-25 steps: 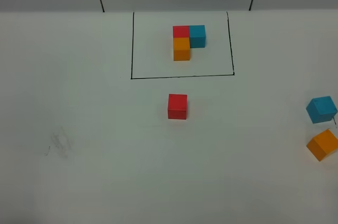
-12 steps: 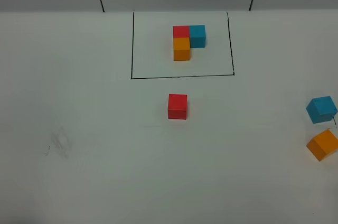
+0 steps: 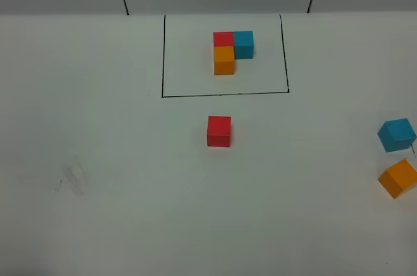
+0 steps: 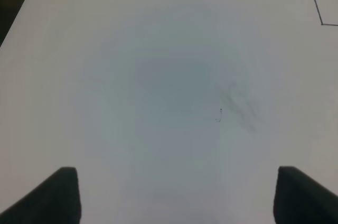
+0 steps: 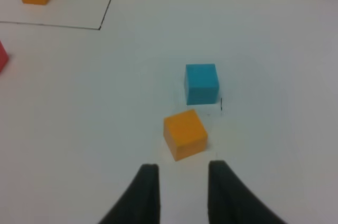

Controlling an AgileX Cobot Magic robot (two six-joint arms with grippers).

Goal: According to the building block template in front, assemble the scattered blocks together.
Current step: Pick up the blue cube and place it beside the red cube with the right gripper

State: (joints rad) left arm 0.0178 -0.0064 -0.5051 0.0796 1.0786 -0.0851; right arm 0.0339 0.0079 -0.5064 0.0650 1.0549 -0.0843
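Step in hand: pick phase, nothing joined yet. The template point(image 3: 224, 51) sits inside the black frame point(image 3: 225, 94). The loose red cube point(image 3: 219, 131) stands alone just outside the frame.

Right gripper point(image 5: 179, 182): fingers parted only a little, nothing between them, so it's empty. The orange cube point(image 5: 185, 133) is just ahead of the fingertips, apart from them and turned off-square to the jaws. The blue cube point(image 5: 202, 83) is just beyond the orange one, near but not touching. The red cube is well off to this hand's side, toward the template.

Left gripper point(image 4: 177, 187): fingers spread wide, empty. Ahead of it is only bare table point(image 4: 132, 49) with a faint smudge point(image 4: 240, 110) — no block near.

Pose: neither arm shows in the high view, so I read both as held back off the work area. The right hand is raised above the table and pitched forward over the orange cube.

Next move, my read: the right hand opens wider, yaws to match the orange cube's faces and comes down over it. It then carries the cube to the red one — the present gap looks too tight and would clip the corners.
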